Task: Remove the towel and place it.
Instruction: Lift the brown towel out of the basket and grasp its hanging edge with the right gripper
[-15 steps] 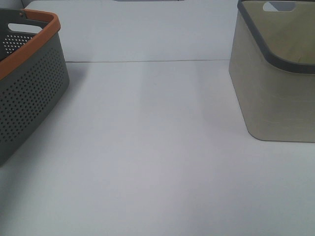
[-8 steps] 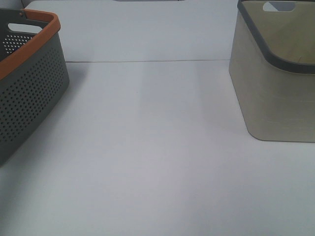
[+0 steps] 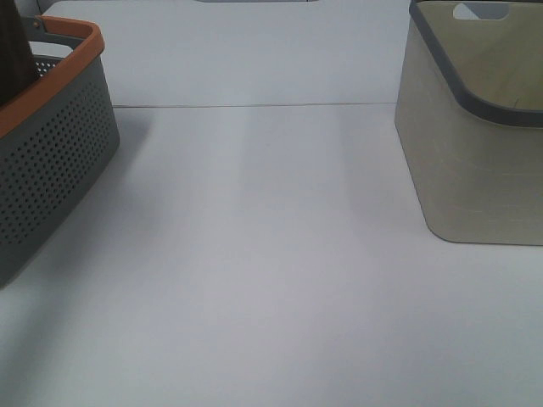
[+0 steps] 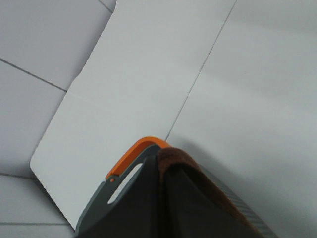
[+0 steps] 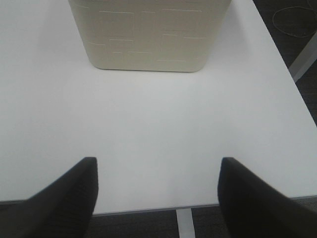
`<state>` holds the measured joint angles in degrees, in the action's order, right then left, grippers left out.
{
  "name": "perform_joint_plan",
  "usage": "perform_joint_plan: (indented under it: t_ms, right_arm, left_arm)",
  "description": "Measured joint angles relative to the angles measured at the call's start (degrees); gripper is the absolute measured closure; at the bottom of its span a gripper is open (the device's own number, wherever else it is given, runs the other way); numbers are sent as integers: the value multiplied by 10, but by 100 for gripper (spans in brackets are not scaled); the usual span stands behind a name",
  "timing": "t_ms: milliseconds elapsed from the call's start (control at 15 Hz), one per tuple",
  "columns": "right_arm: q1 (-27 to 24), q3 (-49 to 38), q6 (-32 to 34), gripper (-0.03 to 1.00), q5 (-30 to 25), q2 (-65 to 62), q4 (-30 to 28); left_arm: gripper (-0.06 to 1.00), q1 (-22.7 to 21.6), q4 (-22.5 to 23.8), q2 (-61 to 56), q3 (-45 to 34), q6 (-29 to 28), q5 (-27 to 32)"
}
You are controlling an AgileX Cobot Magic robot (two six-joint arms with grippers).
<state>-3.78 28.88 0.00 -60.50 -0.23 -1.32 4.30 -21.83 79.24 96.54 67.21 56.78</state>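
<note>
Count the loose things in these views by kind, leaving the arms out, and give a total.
Baskets: 2, the orange-rimmed grey basket and the beige basket
Towels: 1, the maroon towel over the grey basket
Total: 3

Two baskets stand on the table (image 3: pixel 271 254). The basket with holes (image 3: pixel 59 153) is on the left. The smooth basket (image 3: pixel 475 170) is on the right. They are well apart, with table between them. The towel (image 3: pixel 13 51) hangs over the basket with holes.
</note>
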Motion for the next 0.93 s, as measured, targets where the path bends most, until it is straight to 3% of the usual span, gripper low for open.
perform_joint_plan:
  t_ms: [467,733,933]
  right_arm:
    - [0,0,0,37,1,0,20]
    - [0,0,-13,37,17,0,103]
    - [0,0,-50,37,19,0,136]
  left_arm:
    - [94,133,2,45,23,0,-86]
    - [94,238,4,144,124,0,-90]
    - [94,264,0,184,151,0,-92]
